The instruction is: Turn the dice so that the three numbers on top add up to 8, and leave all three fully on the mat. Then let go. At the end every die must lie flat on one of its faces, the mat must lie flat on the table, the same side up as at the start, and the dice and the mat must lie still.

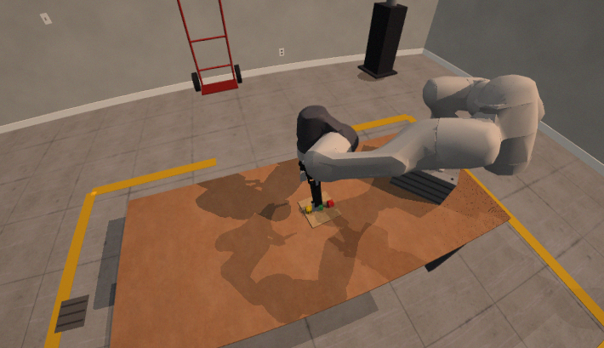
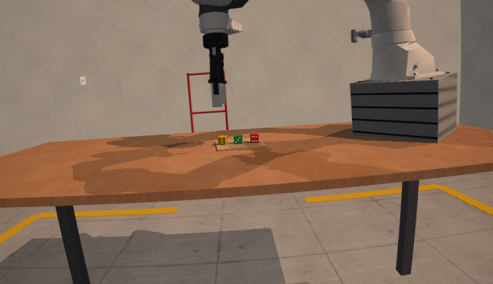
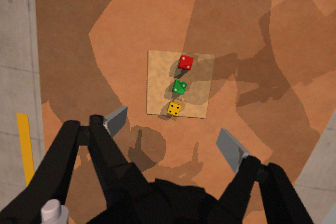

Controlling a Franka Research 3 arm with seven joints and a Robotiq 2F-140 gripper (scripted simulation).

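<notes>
Three dice lie in a row on a small tan mat (image 3: 157, 67) (image 2: 232, 146) (image 1: 324, 220) near the middle of the table: a red die (image 3: 186, 62) (image 2: 254, 137) (image 1: 330, 202), a green die (image 3: 179, 87) (image 2: 237, 139) (image 1: 320, 208) and a yellow die (image 3: 174, 108) (image 2: 221, 139) (image 1: 308, 209). Each lies flat and fully on the mat. The yellow die's top seems to show four pips; the red die's top seems to show two. My gripper (image 3: 173, 125) (image 2: 217, 99) is wide open and empty. It hangs well above the table, over the mat's edge by the yellow die.
The arm's grey ribbed pedestal (image 2: 403, 106) (image 1: 423, 184) stands on the table's far right part. A red hand truck (image 1: 209, 41) and a black column (image 1: 383, 37) stand on the floor by the back wall. Yellow tape (image 1: 71, 255) marks the floor around the table.
</notes>
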